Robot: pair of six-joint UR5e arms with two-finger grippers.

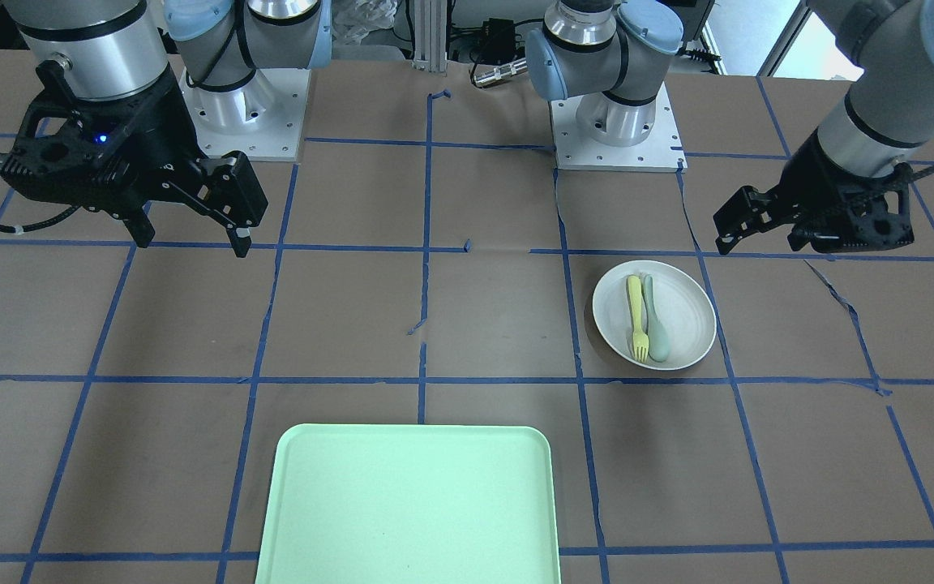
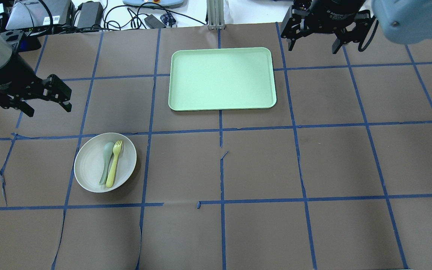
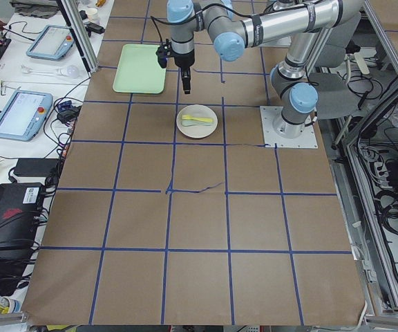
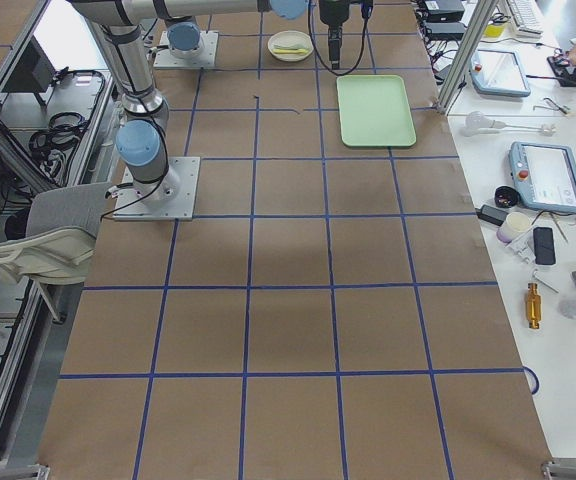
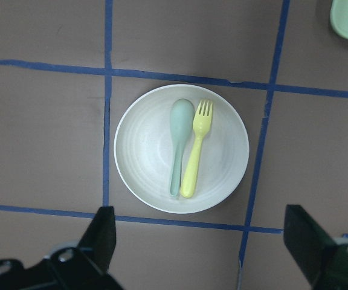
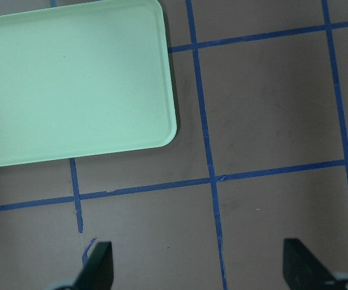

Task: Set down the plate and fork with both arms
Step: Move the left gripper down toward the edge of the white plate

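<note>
You see plate lower left of overhead view, fork beside spoon on it. Left gripper and right gripper wide apart, empty. Tray top centre.

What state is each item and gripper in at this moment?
plate: on the table, off the tray, holding fork and spoon.
fork: lying in the plate, ungrasped.
spoon: lying in the plate beside the fork.
tray: flat on the table, nothing on it.
left gripper: open, empty.
right gripper: open, empty.
</note>
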